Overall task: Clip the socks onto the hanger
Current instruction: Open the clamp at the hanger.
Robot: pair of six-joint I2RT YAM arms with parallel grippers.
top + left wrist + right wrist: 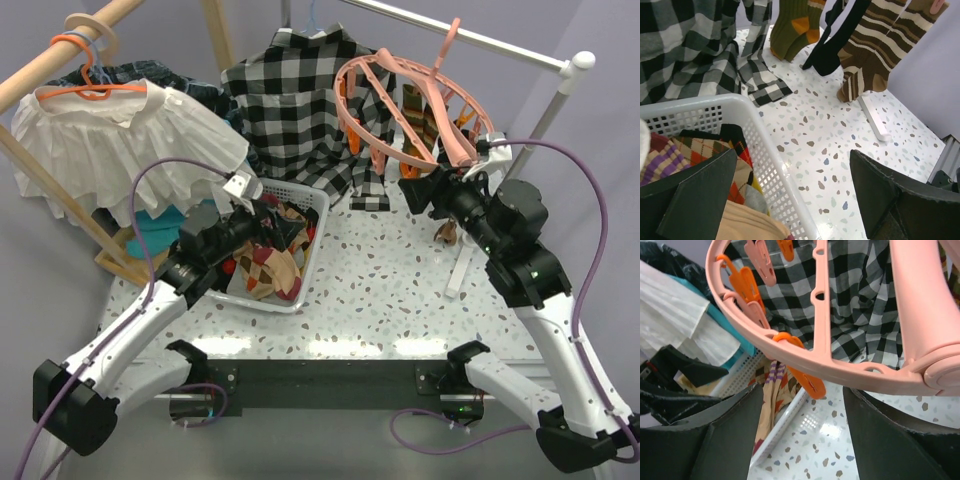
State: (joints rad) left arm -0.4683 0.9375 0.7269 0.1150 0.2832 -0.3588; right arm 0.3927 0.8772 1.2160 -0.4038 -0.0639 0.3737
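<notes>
The salmon-pink ring hanger (pixel 392 100) hangs tilted from the rail at back right. Olive (pixel 795 25), black (pixel 832 45) and brown striped socks (pixel 875 50) hang from its pegs. More socks, argyle and striped (pixel 272 258), lie in the white mesh basket (pixel 312 205). My left gripper (pixel 262 222) is open and empty, well above the basket's right rim (pixel 757 135), with argyle socks (pixel 700 150) by its left finger. My right gripper (pixel 418 190) is open and empty just under the ring's rim (pixel 840 365), with an orange peg (pixel 807 382) hanging between its fingers.
A black-and-white checked shirt (pixel 290 90) hangs behind the basket, its hem on the table. A white blouse on an orange coat hanger (pixel 95 85) hangs at back left from a wooden rack. The white rail's foot (pixel 458 270) lies on the terrazzo table.
</notes>
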